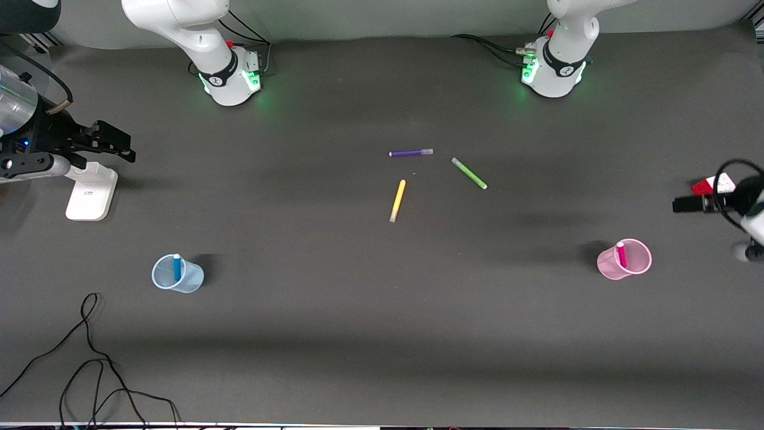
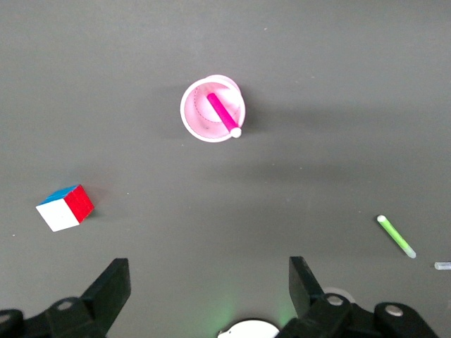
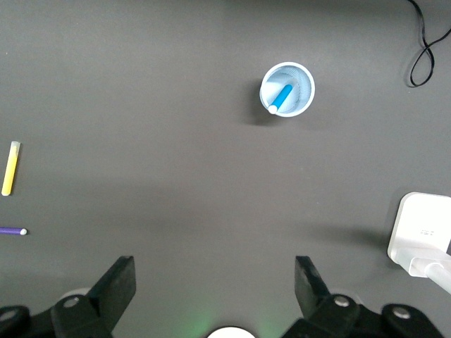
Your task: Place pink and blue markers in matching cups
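Note:
The blue marker (image 1: pixel 176 267) stands tilted in the light blue cup (image 1: pixel 192 280) toward the right arm's end of the table. The pink marker (image 1: pixel 621 255) leans in the pink cup (image 1: pixel 638 260) toward the left arm's end. My right gripper (image 1: pixel 122 147) hangs open and empty above the table's end, the blue cup (image 3: pixel 301 88) and blue marker (image 3: pixel 282 97) far below it. My left gripper (image 1: pixel 680 205) is open and empty too, held high over its end of the table; its wrist view shows the pink cup (image 2: pixel 197 116) with the pink marker (image 2: pixel 223 115).
A purple pen (image 1: pixel 410 153), a yellow pen (image 1: pixel 397 200) and a light green pen (image 1: pixel 469 173) lie at the table's middle. A colour cube (image 2: pixel 65 208) sits near the left gripper. A white stand (image 1: pixel 91 191) is below the right gripper. Black cable (image 1: pixel 89 358) loops near the front edge.

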Robot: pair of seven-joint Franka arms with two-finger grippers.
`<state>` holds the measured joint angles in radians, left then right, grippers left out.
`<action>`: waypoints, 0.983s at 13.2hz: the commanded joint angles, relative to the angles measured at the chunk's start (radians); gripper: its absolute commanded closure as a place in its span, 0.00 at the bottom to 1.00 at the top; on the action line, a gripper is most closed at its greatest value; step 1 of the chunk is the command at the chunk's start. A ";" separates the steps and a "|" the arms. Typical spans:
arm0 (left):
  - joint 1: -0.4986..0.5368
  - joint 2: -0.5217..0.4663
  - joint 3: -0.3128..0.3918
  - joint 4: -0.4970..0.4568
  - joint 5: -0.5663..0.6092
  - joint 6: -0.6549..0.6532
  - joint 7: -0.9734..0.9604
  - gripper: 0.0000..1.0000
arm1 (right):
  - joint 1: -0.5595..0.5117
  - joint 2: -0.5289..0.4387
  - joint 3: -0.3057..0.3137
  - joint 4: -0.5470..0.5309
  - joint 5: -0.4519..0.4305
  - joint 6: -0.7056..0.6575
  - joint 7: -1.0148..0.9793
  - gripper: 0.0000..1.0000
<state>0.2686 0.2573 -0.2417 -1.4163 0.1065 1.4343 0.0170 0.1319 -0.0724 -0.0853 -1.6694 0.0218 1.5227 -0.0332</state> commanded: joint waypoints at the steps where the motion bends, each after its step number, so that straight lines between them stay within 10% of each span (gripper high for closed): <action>1: -0.011 -0.212 0.010 -0.240 -0.051 0.109 0.014 0.00 | 0.018 0.000 -0.025 0.020 -0.002 -0.033 -0.022 0.00; 5: -0.231 -0.257 0.157 -0.236 -0.062 0.098 0.000 0.00 | 0.018 -0.007 -0.048 0.023 0.039 -0.042 -0.028 0.00; 13: -0.232 -0.256 0.160 -0.211 -0.119 0.072 0.001 0.00 | 0.026 -0.159 -0.079 -0.127 0.075 0.077 -0.030 0.00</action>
<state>0.0461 0.0174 -0.0932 -1.6223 0.0066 1.5085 0.0156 0.1387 -0.2088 -0.1560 -1.7595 0.0876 1.5769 -0.0448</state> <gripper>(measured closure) 0.000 0.000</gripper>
